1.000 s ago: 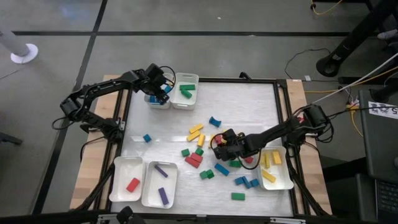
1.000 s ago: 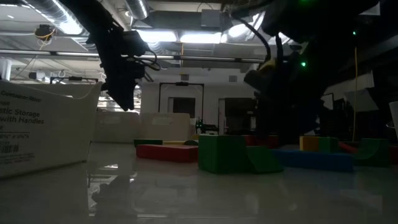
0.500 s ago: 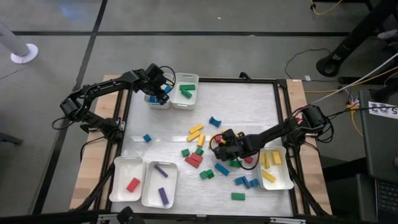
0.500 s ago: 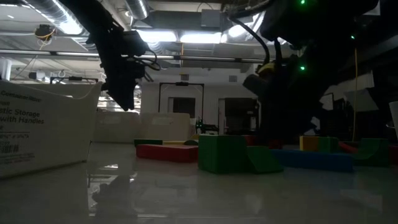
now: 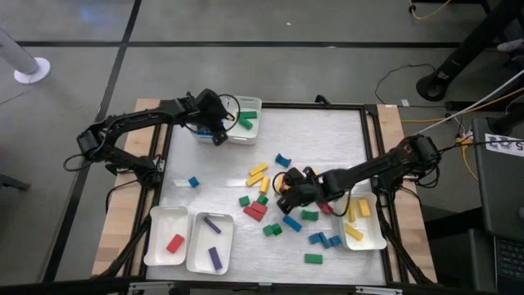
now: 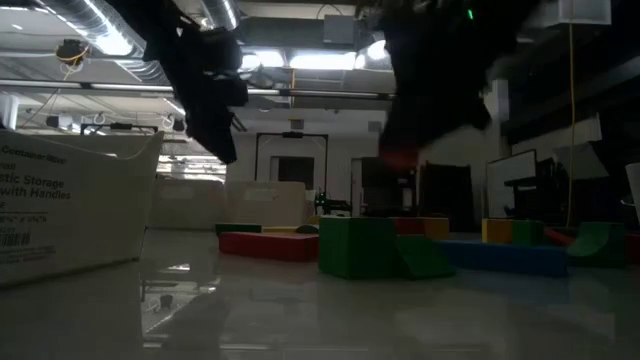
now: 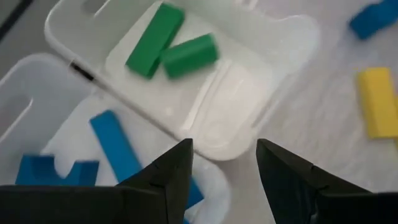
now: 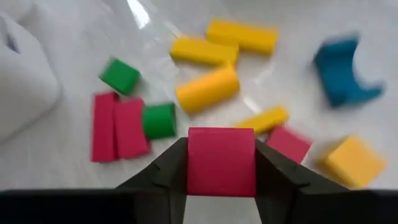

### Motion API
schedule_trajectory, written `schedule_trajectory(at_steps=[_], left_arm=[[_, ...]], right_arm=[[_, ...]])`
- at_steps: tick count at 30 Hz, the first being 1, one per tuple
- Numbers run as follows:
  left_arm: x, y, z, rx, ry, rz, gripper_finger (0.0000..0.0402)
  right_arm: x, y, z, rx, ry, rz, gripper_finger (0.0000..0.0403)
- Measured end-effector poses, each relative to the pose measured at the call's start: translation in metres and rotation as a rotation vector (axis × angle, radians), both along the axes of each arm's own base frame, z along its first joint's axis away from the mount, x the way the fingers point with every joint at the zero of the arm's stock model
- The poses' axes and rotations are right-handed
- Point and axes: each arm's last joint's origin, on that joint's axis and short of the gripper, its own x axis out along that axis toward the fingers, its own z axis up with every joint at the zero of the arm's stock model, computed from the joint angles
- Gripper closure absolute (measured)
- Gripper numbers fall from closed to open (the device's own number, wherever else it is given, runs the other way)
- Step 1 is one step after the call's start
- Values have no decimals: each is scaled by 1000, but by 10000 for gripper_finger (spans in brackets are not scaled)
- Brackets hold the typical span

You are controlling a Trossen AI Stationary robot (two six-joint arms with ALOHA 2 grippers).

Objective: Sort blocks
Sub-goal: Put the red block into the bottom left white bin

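Red cube block (image 8: 221, 160) is clamped in our right tool (image 8: 221, 177); we'd lift clear, then cross to the white tray (image 5: 165, 238) at the worktop's near-left corner.

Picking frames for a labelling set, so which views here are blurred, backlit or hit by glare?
Low view: backlit, both arms black silhouettes, table mirrors the ceiling lights. Right wrist view: motion-smeared background, only the red cube in the right gripper is crisp. Left wrist view: slightly soft. High view: evenly lit, sharp.
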Motion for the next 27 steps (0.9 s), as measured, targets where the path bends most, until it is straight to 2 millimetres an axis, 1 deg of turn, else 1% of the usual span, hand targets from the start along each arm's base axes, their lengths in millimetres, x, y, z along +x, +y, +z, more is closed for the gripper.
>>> schedule_trajectory(at_steps=[5, 10, 14, 19, 23, 27], left_arm=[[4, -23, 16, 60, -41, -121, 235], [7, -60, 35, 106, -115, -265, 235], [10, -94, 51, 140, -208, -399, 235], [14, -130, 64, 157, -316, -546, 235], [19, -152, 64, 141, -357, -623, 235], [25, -163, 62, 144, -366, -678, 235]], right_arm=[[6, -13, 38, -60, -48, 113, 268], [15, -30, 67, -62, -93, 257, 257], [18, -48, 82, -42, -78, 333, 264], [22, -76, 100, 56, -117, 397, 263], [24, -98, 111, 171, -194, 452, 258], [24, -114, 114, 278, -249, 514, 264]])
